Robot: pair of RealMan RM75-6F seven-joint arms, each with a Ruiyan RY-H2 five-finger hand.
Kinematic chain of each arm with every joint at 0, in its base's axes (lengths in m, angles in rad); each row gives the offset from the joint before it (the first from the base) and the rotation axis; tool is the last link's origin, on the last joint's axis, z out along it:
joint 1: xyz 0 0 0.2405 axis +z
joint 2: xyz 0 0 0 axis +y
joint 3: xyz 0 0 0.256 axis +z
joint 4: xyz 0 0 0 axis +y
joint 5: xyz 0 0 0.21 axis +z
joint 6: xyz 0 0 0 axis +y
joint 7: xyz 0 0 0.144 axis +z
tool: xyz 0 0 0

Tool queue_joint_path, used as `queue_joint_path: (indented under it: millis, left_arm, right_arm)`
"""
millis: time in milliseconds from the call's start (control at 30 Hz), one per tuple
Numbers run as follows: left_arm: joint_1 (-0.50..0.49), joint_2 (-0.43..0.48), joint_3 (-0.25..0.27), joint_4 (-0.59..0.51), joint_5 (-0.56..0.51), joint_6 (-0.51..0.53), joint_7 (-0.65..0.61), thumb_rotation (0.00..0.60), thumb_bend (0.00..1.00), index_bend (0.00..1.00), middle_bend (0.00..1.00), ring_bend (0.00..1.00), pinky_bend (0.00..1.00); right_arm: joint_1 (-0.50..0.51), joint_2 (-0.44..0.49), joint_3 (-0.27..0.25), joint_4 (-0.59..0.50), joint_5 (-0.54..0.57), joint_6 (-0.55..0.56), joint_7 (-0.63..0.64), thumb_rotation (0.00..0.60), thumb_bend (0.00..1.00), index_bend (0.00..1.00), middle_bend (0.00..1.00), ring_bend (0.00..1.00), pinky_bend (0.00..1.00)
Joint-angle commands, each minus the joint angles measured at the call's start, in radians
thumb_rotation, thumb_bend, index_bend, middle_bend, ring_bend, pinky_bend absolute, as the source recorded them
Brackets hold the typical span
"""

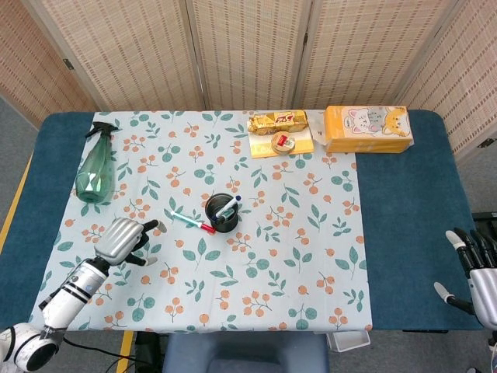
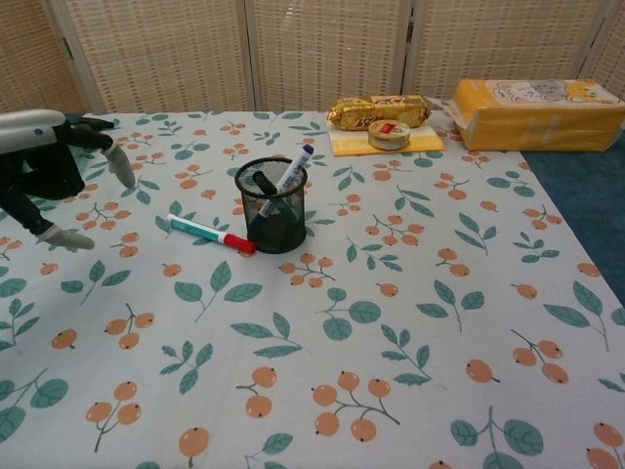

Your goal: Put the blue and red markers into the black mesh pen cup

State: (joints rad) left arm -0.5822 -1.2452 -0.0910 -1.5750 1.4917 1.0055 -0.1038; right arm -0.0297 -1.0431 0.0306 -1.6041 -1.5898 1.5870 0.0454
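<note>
The black mesh pen cup (image 1: 222, 212) (image 2: 270, 208) stands near the middle of the flowered cloth. The blue marker (image 1: 230, 207) (image 2: 290, 174) leans inside it, cap end sticking out to the upper right. The red marker (image 1: 191, 221) (image 2: 209, 233), with a teal body and red cap, lies flat on the cloth just left of the cup, its red end near the cup's base. My left hand (image 1: 124, 240) (image 2: 47, 178) hovers well left of the marker, fingers apart and holding nothing. My right hand (image 1: 470, 272) sits off the table's right edge, fingers spread and empty.
A green spray bottle (image 1: 96, 166) lies at the back left. At the back stand a gold snack pack (image 1: 277, 120), a small round tin (image 1: 283, 141) on a yellow pad, and a yellow carton (image 1: 367, 129). The blue table (image 1: 411, 225) shows bare right of the cloth.
</note>
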Motion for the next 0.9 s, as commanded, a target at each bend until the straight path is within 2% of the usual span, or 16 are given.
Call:
queue_joint_path:
  millis: [33, 167, 433, 900]
  left_arm:
    - [-0.056, -0.063, -0.004, 0.079, 0.018, -0.051, 0.003, 0.600, 0.17, 0.42, 1.00, 0.93, 0.99]
    - [-0.103, -0.109, -0.010, 0.148, 0.029, -0.089, 0.011, 0.600, 0.22, 0.43, 1.00, 0.93, 0.99]
    - [-0.162, -0.152, -0.020, 0.210, 0.013, -0.137, 0.020, 0.600, 0.32, 0.45, 1.00, 0.93, 0.99]
    - [-0.245, -0.254, 0.006, 0.366, 0.042, -0.192, -0.041, 0.600, 0.34, 0.46, 1.00, 0.93, 0.99]
  right_arm:
    - [0.001, -0.003, 0.000, -0.001, 0.002, 0.000, -0.007, 0.600, 0.19, 0.06, 0.06, 0.03, 0.00]
    - [0.006, -0.005, 0.002, -0.003, 0.010, -0.012, -0.017, 0.600, 0.19, 0.06, 0.06, 0.03, 0.00]
    - [0.009, -0.005, 0.001, -0.004, 0.013, -0.016, -0.022, 0.600, 0.19, 0.06, 0.06, 0.03, 0.00]
    - [0.009, -0.005, 0.001, -0.005, 0.017, -0.014, -0.023, 0.600, 0.19, 0.06, 0.06, 0.03, 0.00]
